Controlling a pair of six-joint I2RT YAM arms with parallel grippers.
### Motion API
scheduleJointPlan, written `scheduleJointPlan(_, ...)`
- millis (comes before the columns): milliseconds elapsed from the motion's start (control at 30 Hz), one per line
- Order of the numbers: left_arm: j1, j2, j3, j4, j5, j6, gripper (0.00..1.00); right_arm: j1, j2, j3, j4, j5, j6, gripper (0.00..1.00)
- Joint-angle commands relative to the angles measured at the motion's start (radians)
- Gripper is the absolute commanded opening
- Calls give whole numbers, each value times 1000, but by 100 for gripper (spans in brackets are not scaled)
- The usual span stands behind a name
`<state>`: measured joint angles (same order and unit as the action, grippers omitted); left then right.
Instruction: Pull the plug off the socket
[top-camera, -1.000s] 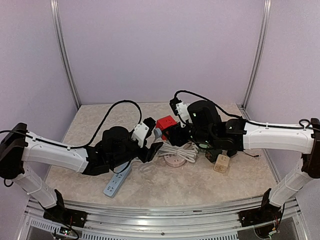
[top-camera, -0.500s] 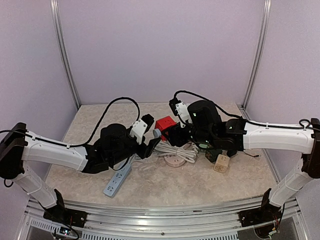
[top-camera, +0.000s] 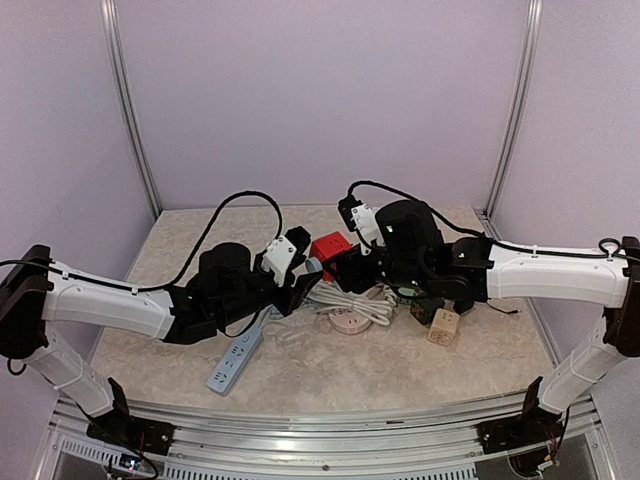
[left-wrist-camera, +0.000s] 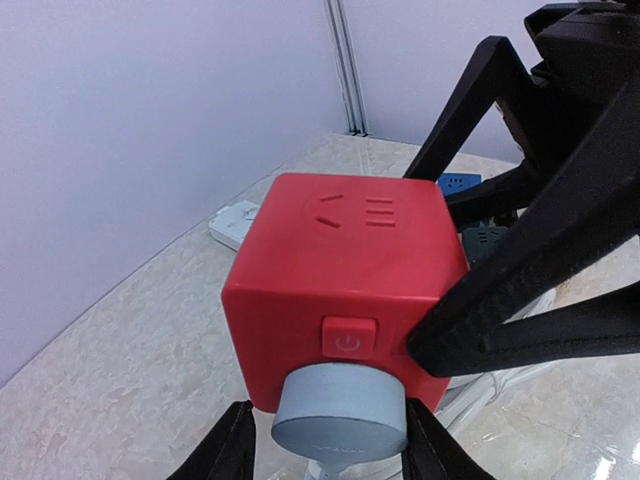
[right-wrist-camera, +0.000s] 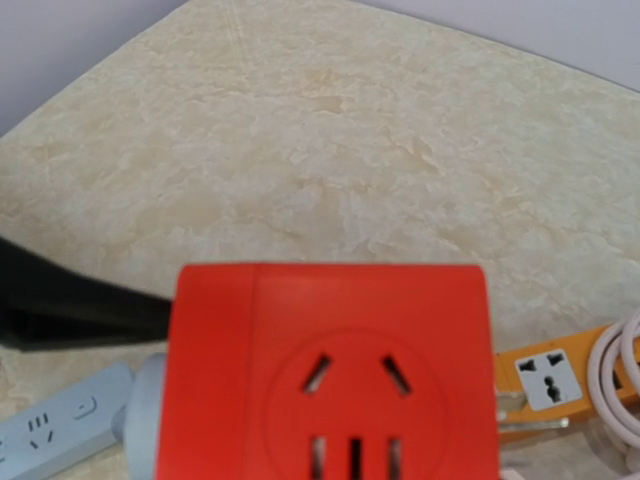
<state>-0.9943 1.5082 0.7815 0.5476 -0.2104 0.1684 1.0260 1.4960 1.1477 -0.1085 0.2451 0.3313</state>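
Two steps left: squeeze, pull. Right fingers (left-wrist-camera: 530, 245) hold red socket (left-wrist-camera: 345, 265); left fingers (left-wrist-camera: 232, 455) flank grey plug (left-wrist-camera: 340, 418) at 6 o'clock, grip unclear.

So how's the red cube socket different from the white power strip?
The red cube socket is boxy and held up off the table, with a grey plug in it. The white power strip is long and lies flat, its visible sockets empty. Both are outlets.
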Motion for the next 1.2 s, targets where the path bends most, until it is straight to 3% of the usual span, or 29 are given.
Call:
scheduleJointPlan(0, 7, -5, 40, -6, 21, 18, 46, -4, -49, 46, 94, -6, 0, 0)
scheduleJointPlan(367, 7, 16, 62, -15, 29, 19, 35, -4, -37, 59, 76, -8, -6, 0)
scheduleJointPlan(467, 4, 20, 64, -18, 34, 20, 23, -4, -35, 61, 73, -5, -8, 0)
scheduleJointPlan(800, -29, 33, 60, 0, -73, 57, 21, -4, -28, 66, 58, 22, 3, 0)
scheduleJointPlan(1167, -26, 14, 52, -32, 49, 62, 0, -15, -27, 69, 33, 4, -50, 0)
